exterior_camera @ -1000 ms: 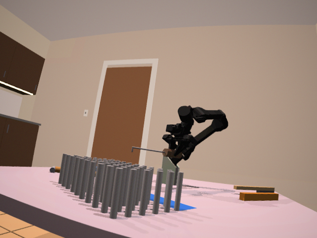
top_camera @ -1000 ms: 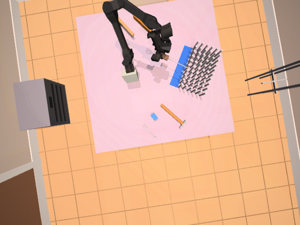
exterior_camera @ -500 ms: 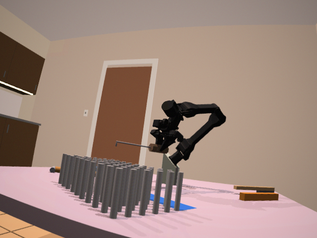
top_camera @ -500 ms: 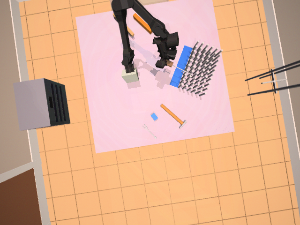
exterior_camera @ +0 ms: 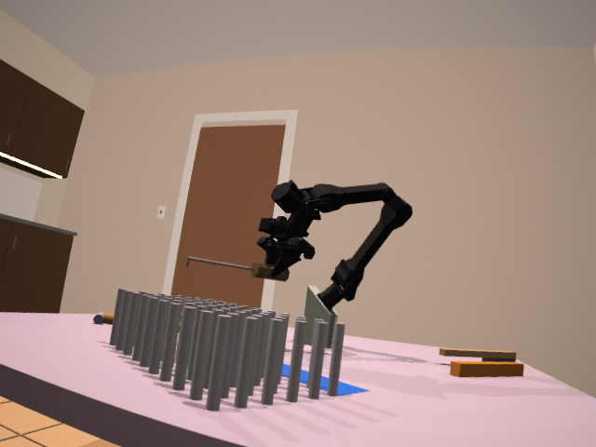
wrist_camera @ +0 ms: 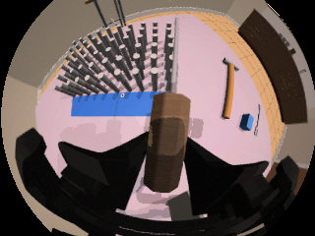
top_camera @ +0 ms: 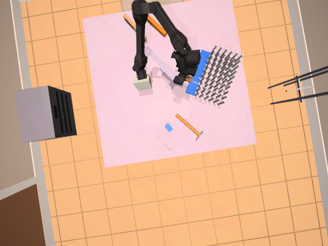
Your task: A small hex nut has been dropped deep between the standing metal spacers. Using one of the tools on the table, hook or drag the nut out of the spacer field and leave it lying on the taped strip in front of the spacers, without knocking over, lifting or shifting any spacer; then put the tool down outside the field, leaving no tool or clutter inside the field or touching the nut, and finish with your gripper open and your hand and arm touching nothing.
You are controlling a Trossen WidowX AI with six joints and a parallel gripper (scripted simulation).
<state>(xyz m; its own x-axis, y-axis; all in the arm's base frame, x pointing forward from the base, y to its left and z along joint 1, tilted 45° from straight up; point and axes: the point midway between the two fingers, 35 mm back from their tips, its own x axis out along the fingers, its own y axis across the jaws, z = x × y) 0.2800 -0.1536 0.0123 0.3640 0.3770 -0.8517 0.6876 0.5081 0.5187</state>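
Observation:
My gripper (top_camera: 186,78) (exterior_camera: 276,271) (wrist_camera: 166,137) is shut on the wooden handle (exterior_camera: 262,270) (wrist_camera: 168,120) of a hook tool. Its thin metal rod (exterior_camera: 219,263) (wrist_camera: 175,54) points out over the spacer field, and the small bent tip (exterior_camera: 187,263) is above the spacer tops. The metal spacers (top_camera: 221,103) (exterior_camera: 219,363) (wrist_camera: 155,72) stand upright in rows. The small hex nut (top_camera: 199,78) (wrist_camera: 122,95) lies on the blue taped strip (top_camera: 191,89) (exterior_camera: 351,387) (wrist_camera: 98,105), near its edge by the first spacer row. The tool is clear of the nut.
A hammer (top_camera: 188,125) (wrist_camera: 229,90), a small blue block (top_camera: 168,127) (wrist_camera: 247,122) and a thin forked tool (top_camera: 164,144) (wrist_camera: 258,120) lie off to one side. An orange bar (top_camera: 157,25) (exterior_camera: 486,369) and a tan bar (top_camera: 129,22) (exterior_camera: 474,352) lie on the other side.

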